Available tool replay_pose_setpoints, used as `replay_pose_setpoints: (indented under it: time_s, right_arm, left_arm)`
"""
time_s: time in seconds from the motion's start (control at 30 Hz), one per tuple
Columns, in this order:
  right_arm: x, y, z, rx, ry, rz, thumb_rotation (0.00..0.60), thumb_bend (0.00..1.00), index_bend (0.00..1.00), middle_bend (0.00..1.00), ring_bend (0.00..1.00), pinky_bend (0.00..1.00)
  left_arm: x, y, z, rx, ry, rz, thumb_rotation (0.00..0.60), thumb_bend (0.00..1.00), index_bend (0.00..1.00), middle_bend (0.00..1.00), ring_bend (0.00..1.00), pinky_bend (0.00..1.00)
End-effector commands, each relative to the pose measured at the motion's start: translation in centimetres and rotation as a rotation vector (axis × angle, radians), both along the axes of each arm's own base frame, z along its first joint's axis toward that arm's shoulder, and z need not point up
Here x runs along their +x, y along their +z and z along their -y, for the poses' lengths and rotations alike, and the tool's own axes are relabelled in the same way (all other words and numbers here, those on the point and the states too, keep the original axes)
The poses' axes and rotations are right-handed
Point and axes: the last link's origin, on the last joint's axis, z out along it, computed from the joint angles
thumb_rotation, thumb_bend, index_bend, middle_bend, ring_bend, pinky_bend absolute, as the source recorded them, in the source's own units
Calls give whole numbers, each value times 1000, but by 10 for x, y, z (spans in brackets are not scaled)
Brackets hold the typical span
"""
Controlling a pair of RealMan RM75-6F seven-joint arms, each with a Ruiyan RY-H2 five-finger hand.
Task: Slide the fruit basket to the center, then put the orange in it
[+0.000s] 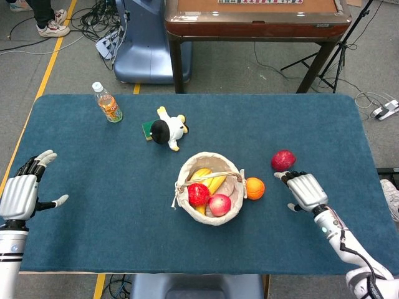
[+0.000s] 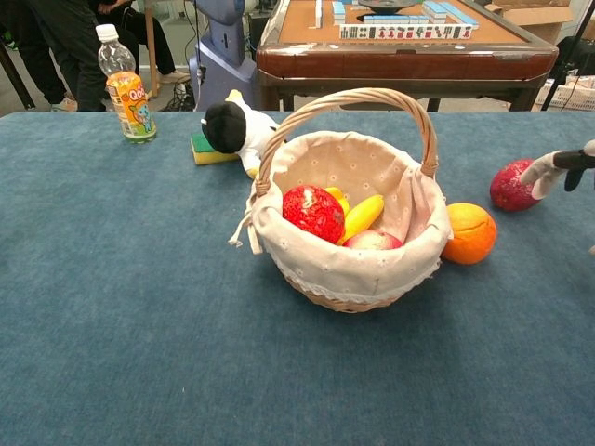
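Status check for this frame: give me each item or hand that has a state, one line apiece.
fruit basket: upright mid-table, handle up, fruit inside.
orange: on the table against the basket's right side, not in it.
left hand: open, holds nothing, at the table's left edge.
right hand: open, holds nothing, to the right of the orange.
red fruit: lying loose on the table.
bottle: upright, capped.
plush toy: lying on its side.
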Motion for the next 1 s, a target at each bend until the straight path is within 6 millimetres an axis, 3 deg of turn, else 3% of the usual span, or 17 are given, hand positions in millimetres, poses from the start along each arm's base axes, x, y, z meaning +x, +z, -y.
replay_pose_setpoints:
  time_s: [0.03, 0.47, 0.6, 0.77, 1.0]
  right_arm:
    - [6, -14, 12, 15, 3, 4, 600, 127, 201, 244, 262, 370]
    - [32, -58, 31, 81, 58, 6, 600, 130, 204, 257, 262, 371]
    - [38, -64, 33, 76, 76, 3, 600, 208, 303, 329, 292, 402]
    - [40, -57, 33, 38, 85, 34, 600, 339, 423, 426, 377, 458]
    - [49, -26, 20, 12, 119, 133, 600, 344, 442, 444, 410, 471]
  left_arm:
    - [-1, 0, 3, -5, 4, -5, 600, 110, 189, 128, 109, 179]
    - [-3, 4, 9, 2, 19, -8, 600, 110, 189, 128, 109, 179]
    - [-3, 4, 10, 1, 18, -15, 600, 111, 190, 128, 109, 179]
    - [-6, 4, 12, 0, 26, -22, 600, 111, 190, 128, 109, 179]
    - [-8, 6, 14, 0, 32, -25, 600, 111, 190, 128, 109, 179]
